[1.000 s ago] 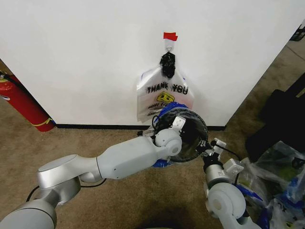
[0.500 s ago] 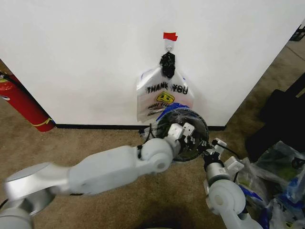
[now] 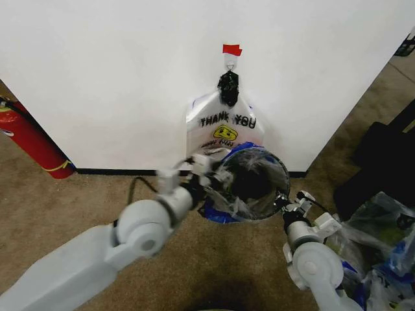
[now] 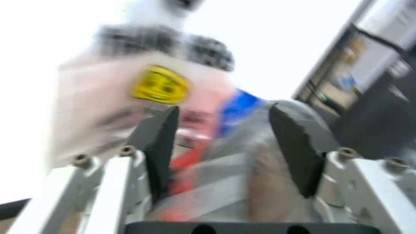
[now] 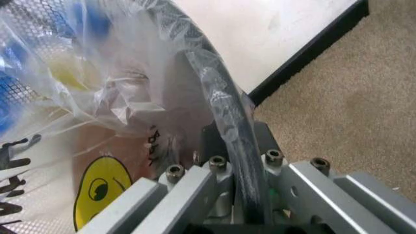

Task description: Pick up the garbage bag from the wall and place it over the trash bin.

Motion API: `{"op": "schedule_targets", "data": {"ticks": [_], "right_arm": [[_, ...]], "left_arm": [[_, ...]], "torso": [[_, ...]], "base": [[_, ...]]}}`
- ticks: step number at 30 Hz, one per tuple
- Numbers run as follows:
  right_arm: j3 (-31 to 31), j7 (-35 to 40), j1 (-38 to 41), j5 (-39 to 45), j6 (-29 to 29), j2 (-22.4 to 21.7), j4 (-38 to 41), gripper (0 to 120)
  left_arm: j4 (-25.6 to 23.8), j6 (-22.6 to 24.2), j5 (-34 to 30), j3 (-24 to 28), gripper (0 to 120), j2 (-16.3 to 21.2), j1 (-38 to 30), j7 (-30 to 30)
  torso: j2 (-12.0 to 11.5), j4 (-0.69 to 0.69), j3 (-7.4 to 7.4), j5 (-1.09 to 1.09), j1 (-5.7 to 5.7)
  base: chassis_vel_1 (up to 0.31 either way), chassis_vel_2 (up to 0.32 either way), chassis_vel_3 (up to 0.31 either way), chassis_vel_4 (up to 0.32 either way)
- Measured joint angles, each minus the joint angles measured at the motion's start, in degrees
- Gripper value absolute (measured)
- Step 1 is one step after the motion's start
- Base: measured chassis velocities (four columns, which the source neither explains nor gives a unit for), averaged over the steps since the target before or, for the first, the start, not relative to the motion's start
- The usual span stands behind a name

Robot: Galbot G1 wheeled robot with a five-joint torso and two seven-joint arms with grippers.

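The trash bin [image 3: 287,181] is tipped with its mouth toward me, just below the wall. The garbage bag [image 3: 225,197] lines it, and its crinkled plastic spills over the rim with blue showing at the lower left. My right gripper [image 3: 283,202] is shut on the bin's right rim. In the right wrist view the rim [image 5: 224,109] runs between the fingers of that gripper [image 5: 240,165], with the bag [image 5: 130,112] draped over it and a yellow smiley showing. My left gripper [image 3: 213,170] hangs open just left of the bin's mouth. The left wrist view shows this gripper [image 4: 227,146] holding nothing.
A similar "THANK YOU" smiley bag [image 3: 224,126] hangs on the wall from a hook under red tape [image 3: 231,49]. A red fire extinguisher [image 3: 35,146] leans at the far left. Bulky clear bags [image 3: 382,240] and a dark object [image 3: 386,152] crowd the right. Brown carpet lies in front.
My left arm has drawn back out of the bin's mouth and swung left, leaving the lined opening in plain sight. The right gripper has stayed on the rim.
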Motion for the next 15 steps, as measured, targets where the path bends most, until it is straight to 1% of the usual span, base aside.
{"op": "schedule_targets", "data": {"ticks": [2, 3, 5, 6, 9, 10, 12, 14, 15], "right_arm": [[1.6, 0.3, 0.2, 2.6, -0.5, 0.0, 0.0, 0], [1.6, 0.3, 0.2, 2.6, -0.5, 0.0, 0.0, 0], [3.0, 0.6, 0.2, 5.2, -1.2, 0.0, 0.3, 0], [3.5, 0.7, 0.1, 6.2, -1.5, 0.0, 0.5, 0], [4.3, 1.4, 0.0, 8.0, -2.6, -0.1, 1.2, 0], [4.3, 1.4, 0.0, 8.0, -2.6, -0.1, 1.2, 0], [4.5, 1.7, 0.0, 8.3, -3.0, -0.1, 1.4, 0], [4.6, 1.7, 0.0, 8.3, -3.2, -0.1, 1.6, 0], [4.5, 1.7, 0.1, 8.3, -3.2, 0.0, 1.6, 0]], "left_arm": [[-0.8, -1.2, 0.9, -5.1, 72, -0.1, 6.4, 1.6], [-0.8, -1.2, 0.9, -5.1, 72, -0.1, 6.4, 1.6], [-1.2, -2.6, 3.1, -8.9, 81, -0.7, 13.5, 3.6], [-1.3, -3.4, 4.4, -9.8, 86, -1.4, 17.1, 4.4], [-1.5, -5.6, 6.0, -10.6, 98, -3.8, 25.3, 7.2], [-1.5, -5.6, 6.0, -10.6, 98, -3.8, 25.3, 7.2], [-1.5, -6.7, 6.0, -10.6, 100, -4.7, 28.0, 9.4], [-1.6, -7.6, 3.9, -10.2, 100, -5.6, 29.8, 11.9], [-1.6, -8.0, 1.5, -10.0, 100, -6.2, 30.2, 13.1]], "torso": [[0.0, 0.01, 0.00, 0.01, 0.00], [0.0, 0.01, 0.00, 0.01, 0.00], [0.0, -0.02, 0.00, 0.02, 0.00], [0.0, -0.01, 0.00, 0.02, 0.00], [0.0, 0.02, -0.01, 0.01, -0.01], [0.0, 0.02, -0.01, 0.01, -0.01], [0.0, 0.00, 0.00, 0.04, -0.01], [0.0, -0.01, 0.00, 0.03, -0.01], [0.0, 0.00, 0.00, 0.04, -0.01]], "base": [[0.000, 0.000, 0.000, 0.000], [0.000, 0.000, 0.000, 0.000], [0.000, 0.000, 0.000, 0.000], [0.000, 0.000, 0.000, 0.000], [0.000, 0.000, 0.000, 0.000], [0.000, 0.000, 0.000, 0.000], [0.000, 0.000, 0.000, 0.000], [0.000, 0.000, 0.000, 0.000], [0.000, 0.000, 0.000, 0.000]]}}
